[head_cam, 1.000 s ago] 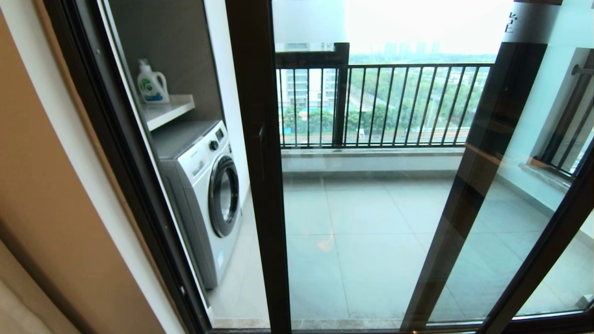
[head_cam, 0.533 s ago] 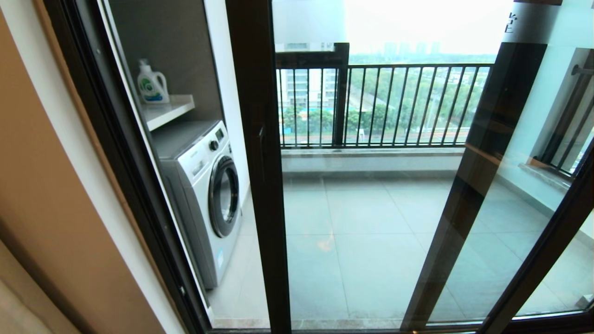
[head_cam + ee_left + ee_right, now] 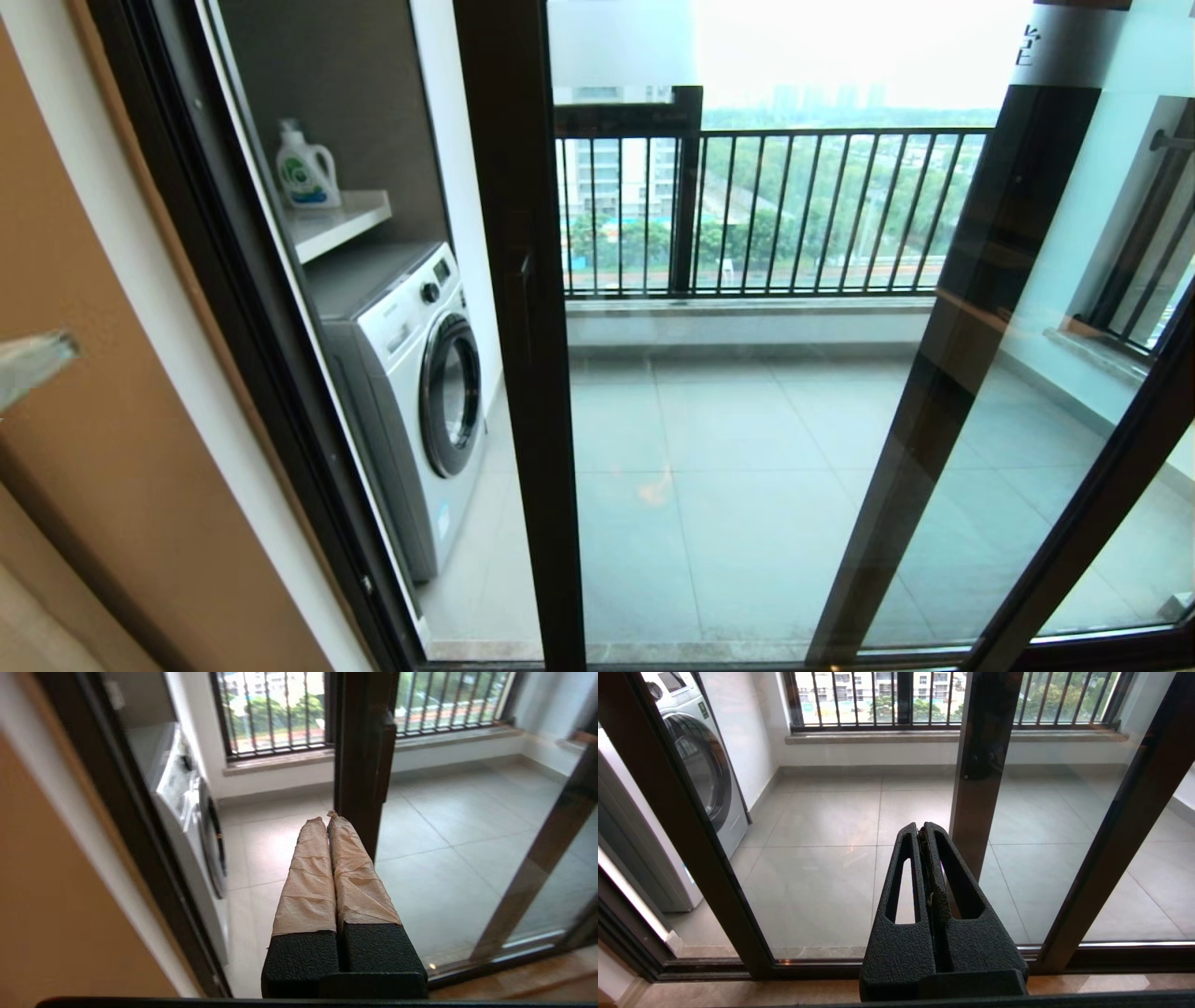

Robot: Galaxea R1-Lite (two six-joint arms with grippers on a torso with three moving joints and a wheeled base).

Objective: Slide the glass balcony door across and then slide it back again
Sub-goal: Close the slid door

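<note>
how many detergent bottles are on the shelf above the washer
1: a white detergent bottle stands on the white shelf above the washing machine, seen through the open gap beside the glass door; the frame may hide others.

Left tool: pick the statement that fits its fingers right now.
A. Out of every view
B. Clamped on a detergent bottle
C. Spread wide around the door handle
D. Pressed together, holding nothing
D: in the left wrist view the left tool has its two tape-wrapped fingers closed against each other, short of the glass balcony door, with nothing between them.
</note>
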